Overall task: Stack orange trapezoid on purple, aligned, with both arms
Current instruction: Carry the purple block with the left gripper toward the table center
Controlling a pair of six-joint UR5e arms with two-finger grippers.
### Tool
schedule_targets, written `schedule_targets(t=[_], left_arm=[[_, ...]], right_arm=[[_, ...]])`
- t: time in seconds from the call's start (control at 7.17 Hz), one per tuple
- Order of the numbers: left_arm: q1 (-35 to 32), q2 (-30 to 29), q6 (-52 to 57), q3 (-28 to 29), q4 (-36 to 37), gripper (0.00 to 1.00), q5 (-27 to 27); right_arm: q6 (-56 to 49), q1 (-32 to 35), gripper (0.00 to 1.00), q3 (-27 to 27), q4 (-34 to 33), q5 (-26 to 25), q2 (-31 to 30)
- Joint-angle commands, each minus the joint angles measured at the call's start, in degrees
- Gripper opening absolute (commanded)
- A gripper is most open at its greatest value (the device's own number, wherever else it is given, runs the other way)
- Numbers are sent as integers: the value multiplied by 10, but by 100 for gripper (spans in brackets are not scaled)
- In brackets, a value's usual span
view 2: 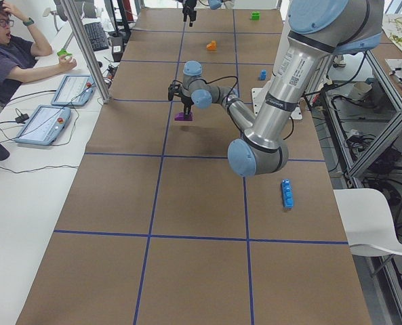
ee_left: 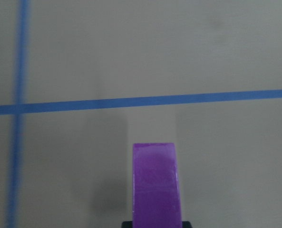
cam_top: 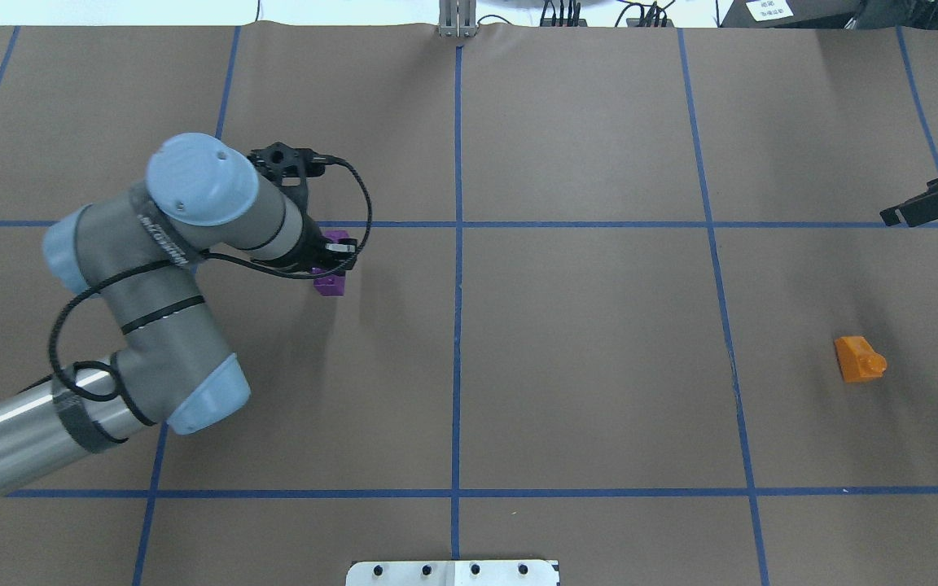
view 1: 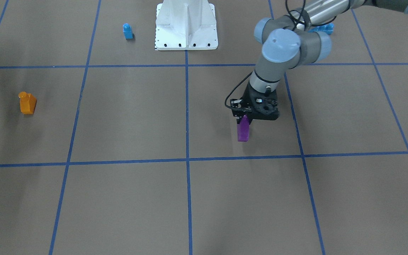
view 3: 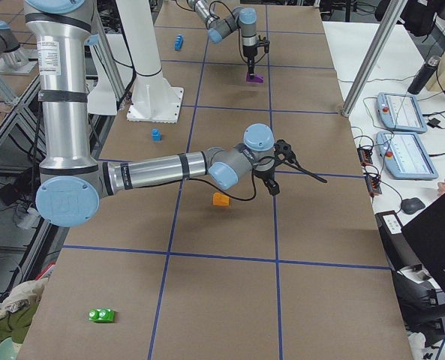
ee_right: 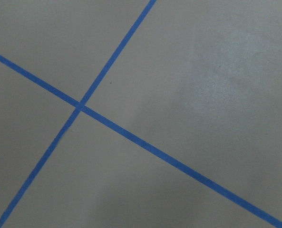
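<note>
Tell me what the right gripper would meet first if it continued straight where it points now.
The right gripper points down, so probably the bare table, near a blue tape crossing.

Table (cam_top: pixel 599 366) is covered in matte brown paper, with blue tape lines (cam_top: pixel 457 325) forming a grid of large squares. In the exterior left view, a white bench (view 2: pixel 24 203) runs along the table at 9 o'clock, with a keyboard (view 2: pixel 95 35) on it at 11 and an aluminium post (view 2: pixel 85 47) at its edge. White chair (view 2: pixel 377 223) at 3. Lighting is diffuse and the shadows are soft.
</note>
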Motion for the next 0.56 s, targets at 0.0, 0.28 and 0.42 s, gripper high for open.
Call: schedule_targets(t=[0.0, 0.28, 0.42], left_arm=[[44, -93, -35, 37, 68, 0, 31], [78, -105, -44, 39, 79, 0, 56], [86, -109, -45, 47, 79, 0, 57]], right_arm=[[1, 0, 100, -1, -1, 0, 1], [2, -1, 100, -1, -1, 0, 2], [2, -1, 100, -1, -1, 0, 2]])
